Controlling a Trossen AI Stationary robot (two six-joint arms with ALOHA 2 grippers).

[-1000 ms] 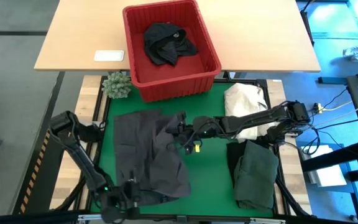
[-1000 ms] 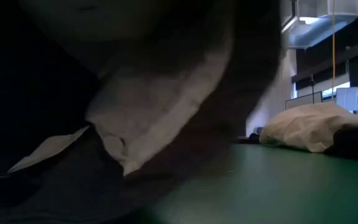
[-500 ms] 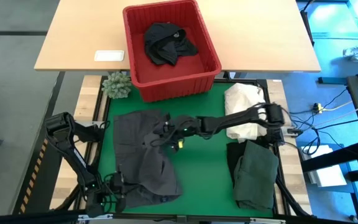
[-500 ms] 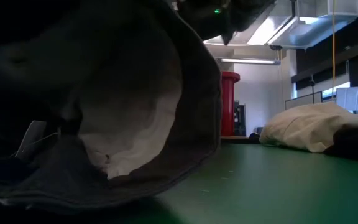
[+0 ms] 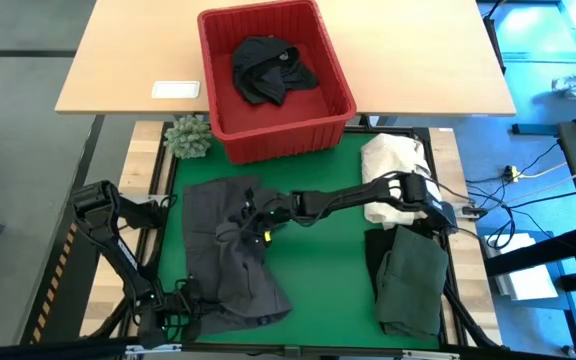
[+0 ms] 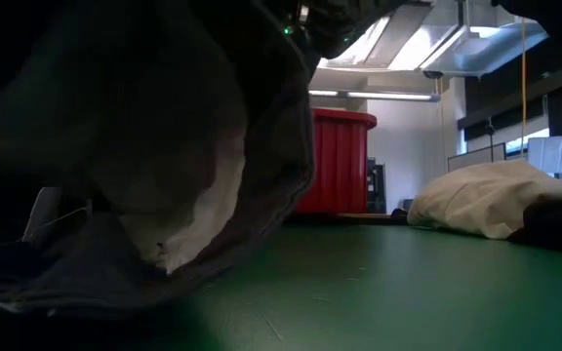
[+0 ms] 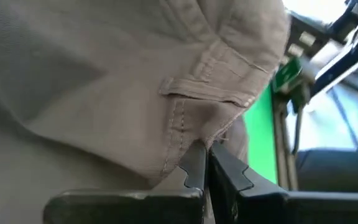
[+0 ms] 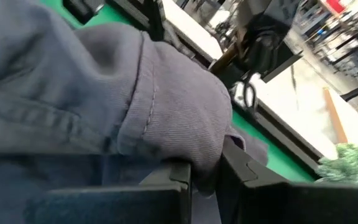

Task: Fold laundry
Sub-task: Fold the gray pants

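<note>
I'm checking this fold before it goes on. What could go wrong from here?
1. The right pincer pinches only a thick bunched hem of the dark grey cloth garment; the fabric might slip out mid-fold.
2. The left pincer grips a thin seam edge at the near corner; uneven pulling could skew the fold.
3. The garment already lies bunched on the green table mat, so creases may get folded in.
</note>
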